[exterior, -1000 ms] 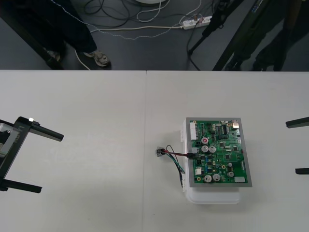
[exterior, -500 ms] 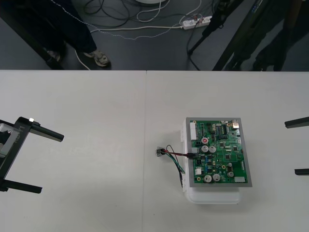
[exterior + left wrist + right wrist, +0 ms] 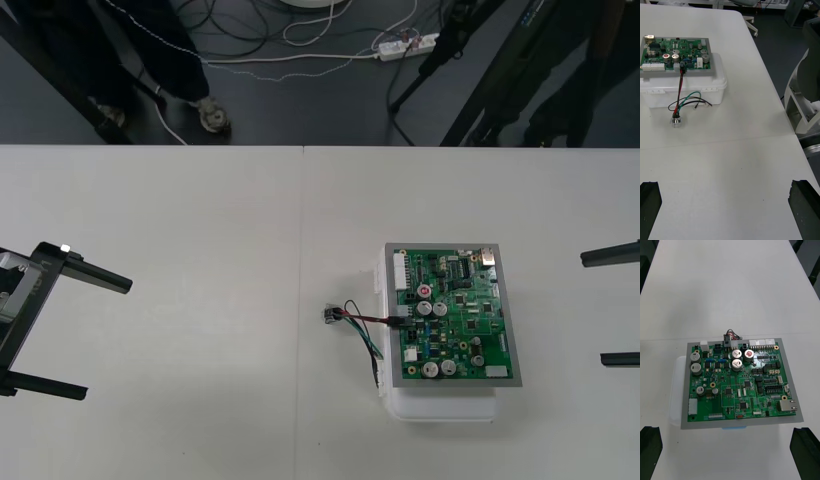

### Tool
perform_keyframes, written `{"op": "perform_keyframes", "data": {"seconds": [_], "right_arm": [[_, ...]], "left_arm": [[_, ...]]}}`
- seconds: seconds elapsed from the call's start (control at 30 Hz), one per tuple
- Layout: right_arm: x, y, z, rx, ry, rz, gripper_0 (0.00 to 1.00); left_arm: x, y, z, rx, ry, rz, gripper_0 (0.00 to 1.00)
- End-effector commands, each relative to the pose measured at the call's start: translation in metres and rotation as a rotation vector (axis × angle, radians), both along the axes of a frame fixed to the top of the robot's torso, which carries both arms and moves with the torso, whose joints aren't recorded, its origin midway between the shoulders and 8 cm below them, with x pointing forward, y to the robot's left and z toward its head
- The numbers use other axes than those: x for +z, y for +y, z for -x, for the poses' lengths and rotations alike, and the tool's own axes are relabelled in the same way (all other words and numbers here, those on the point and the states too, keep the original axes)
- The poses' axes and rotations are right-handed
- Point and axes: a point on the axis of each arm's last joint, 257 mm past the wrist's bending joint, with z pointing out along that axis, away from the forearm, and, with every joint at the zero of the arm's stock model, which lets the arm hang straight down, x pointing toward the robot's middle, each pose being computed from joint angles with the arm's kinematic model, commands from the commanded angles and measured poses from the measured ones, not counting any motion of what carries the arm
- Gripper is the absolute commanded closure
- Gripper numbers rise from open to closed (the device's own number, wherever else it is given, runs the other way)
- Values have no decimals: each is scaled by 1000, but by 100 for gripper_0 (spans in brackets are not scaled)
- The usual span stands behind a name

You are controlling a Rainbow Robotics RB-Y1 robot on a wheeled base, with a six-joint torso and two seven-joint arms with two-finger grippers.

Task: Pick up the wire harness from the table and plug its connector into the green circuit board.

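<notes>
Black-fingered left gripper [image 3: 105, 338]: stood at the table's [image 3: 200, 220] left edge, jaws spread wide with nothing between them, in the same spot as a second before.
Metal socket [image 3: 329, 315]: lay flat on the table, near the left side of the white base [image 3: 440, 405], and had not moved.
Wire harness [image 3: 365, 317]: its red and black wires looped from the socket up to the board's left edge, in the same shape as before.
Plug [image 3: 682, 68]: sat in a connector on the board's left edge, as the left wrist view showed it, and no gripper touched it.
Green circuit board [image 3: 455, 312]: rested on the base, right of the table's middle and toward its near edge, unchanged.
Right gripper [image 3: 593, 309]: stood at the table's right edge, fingers wide apart and empty. It had crept slightly inward toward the board in the last half second, the only change on the table.
Meaning: the plugging looked finished, with nothing left to grasp. The small drift read as settling rather than a new reach, though that was a guess.
</notes>
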Motion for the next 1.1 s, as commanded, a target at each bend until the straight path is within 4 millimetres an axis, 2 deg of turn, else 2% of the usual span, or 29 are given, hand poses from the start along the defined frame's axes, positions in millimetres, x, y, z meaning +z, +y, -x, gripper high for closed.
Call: {"op": "perform_keyframes", "data": {"seconds": [0.03,0.33,0.57,1.1], "right_arm": [[-7,11,11,35,2,-52,0],[-8,13,17,54,9,-68,0],[-21,5,27,40,61,-37,0],[-21,5,27,40,61,-37,0]], "left_arm": [[8,-3,-7,51,-3,9,0],[8,-3,-7,51,-3,9,0],[8,-3,-7,51,-3,9,0],[8,-3,-7,51,-3,9,0]]}}
